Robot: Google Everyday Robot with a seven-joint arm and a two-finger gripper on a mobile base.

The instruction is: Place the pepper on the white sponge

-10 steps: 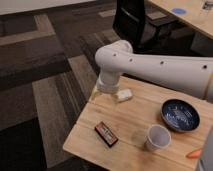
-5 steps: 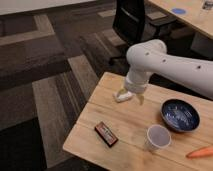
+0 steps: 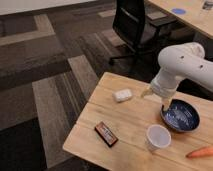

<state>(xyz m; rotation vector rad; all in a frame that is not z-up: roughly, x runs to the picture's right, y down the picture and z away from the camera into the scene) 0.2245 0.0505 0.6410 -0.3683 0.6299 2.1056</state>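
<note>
Pincer hangs at the arm's lower end over the bench, between white sponge and blue bowl; how far open, cannot tell, nothing seen in it. Pepper lies at the bench's near right edge, beside the cup, well apart from the sponge.

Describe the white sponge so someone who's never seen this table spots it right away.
On the wooden table, look at the far side nearest the black office chair. The white sponge lies there alone, left of the gripper, which hangs by the blue bowl. It is a small flat rounded pad, unlike the tall round cup and the red-and-black box nearer the front.
</note>
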